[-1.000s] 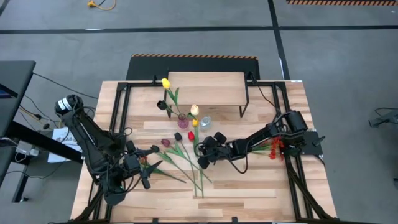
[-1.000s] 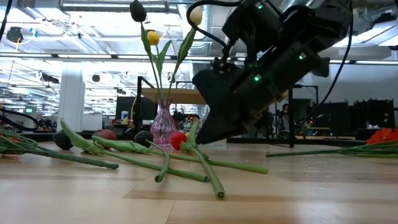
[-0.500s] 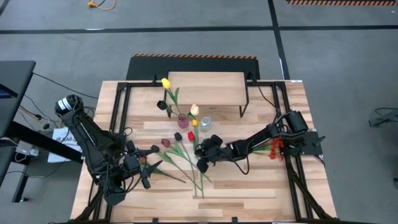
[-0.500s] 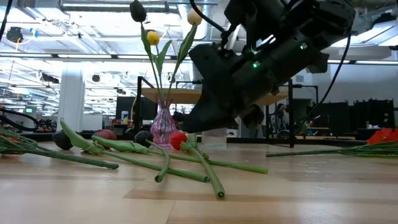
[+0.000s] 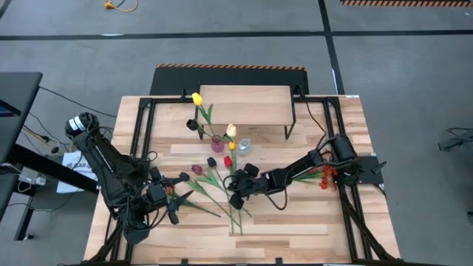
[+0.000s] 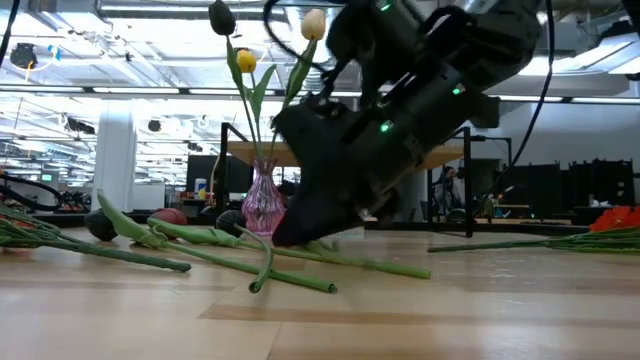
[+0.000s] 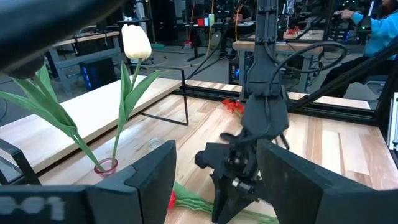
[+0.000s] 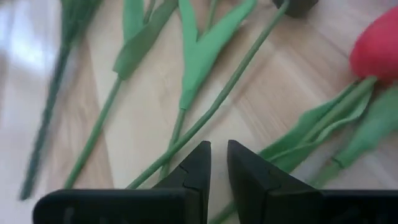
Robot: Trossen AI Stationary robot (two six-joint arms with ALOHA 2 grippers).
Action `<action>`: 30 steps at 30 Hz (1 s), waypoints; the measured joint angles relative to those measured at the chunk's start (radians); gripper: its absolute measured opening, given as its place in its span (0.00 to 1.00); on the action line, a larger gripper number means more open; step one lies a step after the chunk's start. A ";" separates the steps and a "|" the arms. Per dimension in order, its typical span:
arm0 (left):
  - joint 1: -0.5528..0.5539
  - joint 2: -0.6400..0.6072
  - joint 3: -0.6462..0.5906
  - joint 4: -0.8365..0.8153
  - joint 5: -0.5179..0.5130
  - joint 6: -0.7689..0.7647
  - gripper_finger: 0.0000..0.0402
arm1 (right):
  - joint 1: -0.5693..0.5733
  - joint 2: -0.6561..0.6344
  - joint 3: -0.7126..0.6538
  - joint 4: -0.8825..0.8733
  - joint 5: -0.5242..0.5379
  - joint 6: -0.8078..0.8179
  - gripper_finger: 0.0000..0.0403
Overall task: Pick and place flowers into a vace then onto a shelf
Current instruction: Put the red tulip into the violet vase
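Observation:
A pink glass vase [image 5: 216, 139] [image 6: 262, 205] stands in front of the wood-topped shelf [image 5: 244, 103]. It holds a yellow tulip [image 5: 196, 98], a cream tulip [image 5: 231, 131] and a dark tulip [image 6: 222, 15]. More flowers lie flat on the table: a red tulip [image 5: 227, 160] [image 8: 376, 53], a maroon one [image 5: 197, 169] and crossing green stems [image 5: 222, 193] [image 8: 217, 106]. My right gripper [image 5: 234, 199] [image 8: 217, 163] slants down low over these stems, its fingers almost together with nothing between them. My left gripper [image 5: 171, 207] [image 7: 217, 180] waits open at the near left. My right gripper's fingertips [image 8: 200, 158] stand close over a green stem [image 8: 186, 134] that lies on the table. Whether they touch it, I cannot tell.
A clear glass [image 5: 244, 145] stands beside the vase. An orange-red spray [image 5: 325, 176] [image 6: 615, 215] lies at the right by the black frame rail [image 5: 347, 199]. More stems [image 6: 40, 238] lie toward the left. Bare planks [image 5: 295, 222] stretch along the near edge.
My right gripper has gone toward the table's left edge and down, closer over the lying stems, tipping a little. In the low view it now hides the red tulip head. One green stem no longer sticks out toward the low camera; the other flowers have stayed where they were.

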 joint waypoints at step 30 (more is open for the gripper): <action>0.000 0.000 0.000 -0.001 0.002 0.000 0.53 | 0.003 0.009 0.054 -0.084 -0.010 -0.030 0.11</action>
